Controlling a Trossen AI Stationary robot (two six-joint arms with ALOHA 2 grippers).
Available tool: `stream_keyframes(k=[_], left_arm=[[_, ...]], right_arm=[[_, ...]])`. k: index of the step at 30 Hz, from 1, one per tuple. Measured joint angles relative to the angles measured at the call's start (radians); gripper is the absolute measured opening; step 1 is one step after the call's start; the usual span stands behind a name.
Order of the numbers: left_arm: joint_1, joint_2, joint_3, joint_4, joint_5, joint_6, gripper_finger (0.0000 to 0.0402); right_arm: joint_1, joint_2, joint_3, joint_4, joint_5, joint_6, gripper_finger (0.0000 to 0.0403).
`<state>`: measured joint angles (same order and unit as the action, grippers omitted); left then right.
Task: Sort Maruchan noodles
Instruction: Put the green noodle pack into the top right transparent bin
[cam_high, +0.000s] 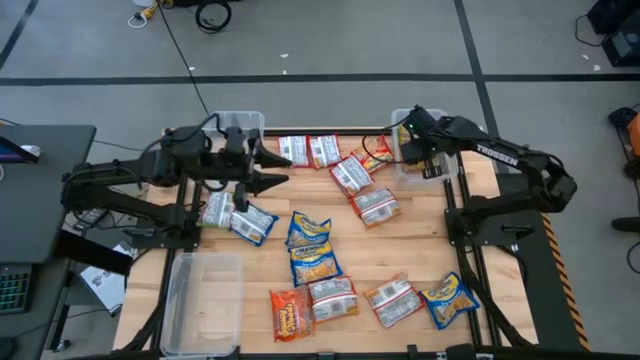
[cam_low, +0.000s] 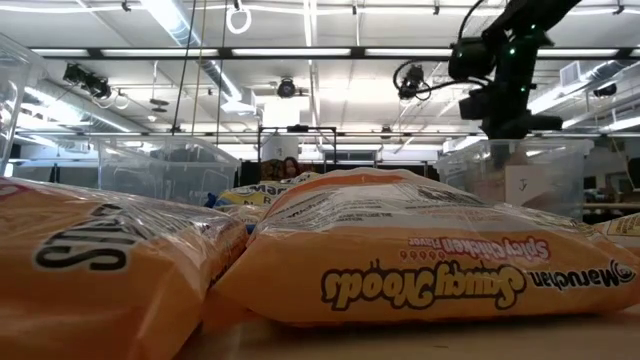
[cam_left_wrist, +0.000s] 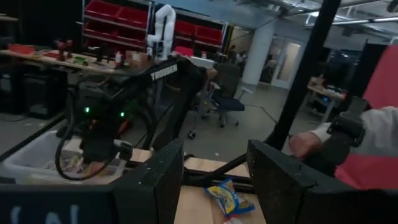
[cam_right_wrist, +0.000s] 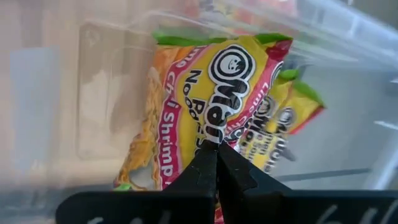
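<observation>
The right gripper (cam_right_wrist: 217, 163) hangs over the far-right clear bin (cam_high: 447, 172), fingers pinched on a lime chili shrimp packet (cam_right_wrist: 205, 106) for sorting there. The left gripper (cam_high: 268, 166) moves beside that bin's far-left twin, fingers parted, empty; other packets (cam_high: 312, 262) lie on the bench (cam_high: 420, 240).

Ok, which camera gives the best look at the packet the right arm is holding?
The right wrist view: the yellow, pink and green crinkly plastic noodle packet fills it, pinched in the right gripper's shut jaws over a clear plastic bin. The high view shows only the gripper and bits of yellow packet there; the low and left wrist views hide the packet.
</observation>
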<state>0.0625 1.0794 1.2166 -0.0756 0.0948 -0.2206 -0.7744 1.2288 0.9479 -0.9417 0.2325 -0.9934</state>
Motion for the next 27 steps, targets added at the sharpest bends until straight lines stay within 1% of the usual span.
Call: stream_keyframes(k=[4, 7, 12, 15, 21, 25, 27], left_arm=[[0.001, 0.0, 0.081, -0.105, -0.033, -0.002, 0.018], [-0.015, 0.015, 0.137, -0.175, -0.05, -0.031, 0.018], [-0.061, 0.063, 0.218, -0.388, -0.048, -0.086, 0.018], [-0.061, 0.094, 0.231, -0.552, -0.047, -0.158, 0.018], [-0.043, 0.144, 0.23, -0.931, -0.063, -0.3, 0.018], [-0.042, 0.172, 0.229, -1.121, -0.065, -0.377, 0.018], [-0.042, 0.18, 0.23, -1.187, -0.065, -0.415, 0.018]], right_arm=[[-0.033, 0.026, -0.004, 0.06, -0.028, -0.01, 0.0005], [-0.05, 0.039, -0.004, 0.081, -0.063, -0.01, 0.0005], [-0.073, 0.065, -0.003, 0.099, -0.078, 0.0, 0.0006], [-0.073, 0.066, -0.003, 0.101, -0.073, 0.003, 0.0006], [-0.078, 0.068, -0.002, 0.099, -0.053, 0.028, 0.001], [-0.079, 0.063, -0.003, 0.104, -0.05, 0.054, 0.002], [-0.079, 0.055, -0.004, 0.105, -0.05, 0.056, 0.0028]])
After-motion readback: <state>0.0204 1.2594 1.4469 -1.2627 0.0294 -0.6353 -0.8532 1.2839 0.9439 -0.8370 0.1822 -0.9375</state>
